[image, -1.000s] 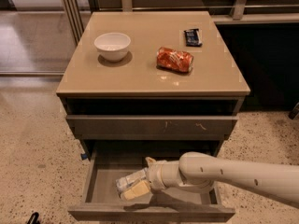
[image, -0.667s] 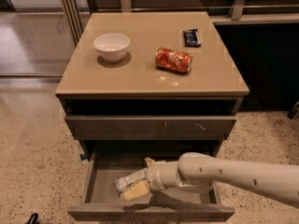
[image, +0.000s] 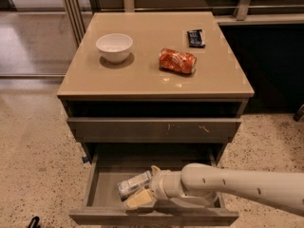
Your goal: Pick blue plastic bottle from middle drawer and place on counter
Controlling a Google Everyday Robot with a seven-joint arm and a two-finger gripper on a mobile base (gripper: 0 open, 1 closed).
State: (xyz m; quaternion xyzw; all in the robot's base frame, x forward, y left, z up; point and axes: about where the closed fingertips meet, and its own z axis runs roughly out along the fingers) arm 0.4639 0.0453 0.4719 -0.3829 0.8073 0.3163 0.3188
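The blue plastic bottle (image: 133, 184), clear with a pale label, lies on its side on the floor of the open middle drawer (image: 102, 175), left of centre. My gripper (image: 141, 186) reaches into the drawer from the right on a white arm. Its cream fingers (image: 139, 199) stand open on either side of the bottle's right end, the lower one close against it. The bottle rests on the drawer floor. The beige counter (image: 147, 77) is the cabinet's top, above the drawers.
On the counter stand a white bowl (image: 114, 46), a crushed orange-red can (image: 177, 61) and a small dark packet (image: 195, 38). A shut grey drawer front (image: 154, 128) with pale scuffs sits just above the open drawer. Speckled floor surrounds the cabinet.
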